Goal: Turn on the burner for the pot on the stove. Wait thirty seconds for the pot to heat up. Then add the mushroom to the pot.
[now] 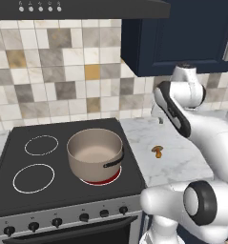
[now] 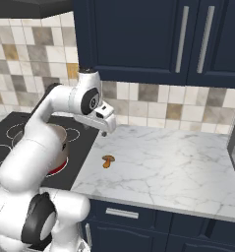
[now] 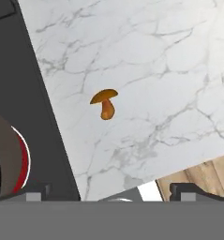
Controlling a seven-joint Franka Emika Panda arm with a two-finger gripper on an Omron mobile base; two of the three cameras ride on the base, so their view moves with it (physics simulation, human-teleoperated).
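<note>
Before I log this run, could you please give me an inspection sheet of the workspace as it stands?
Surface: white marble counter right of the stove.
Job's things: pot sits on the burner, which glows red; mushroom lies on the counter, apart from the pot.
Clutter: nothing seen.
Grippers: gripper hovers above the counter, over the mushroom, holding nothing; jaw state unclear.
Cables: nothing seen.
Surroundings: tiled backsplash, navy cabinets, range hood.

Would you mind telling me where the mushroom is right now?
The mushroom lies on the marble counter, just right of the stove and the pot.
</note>
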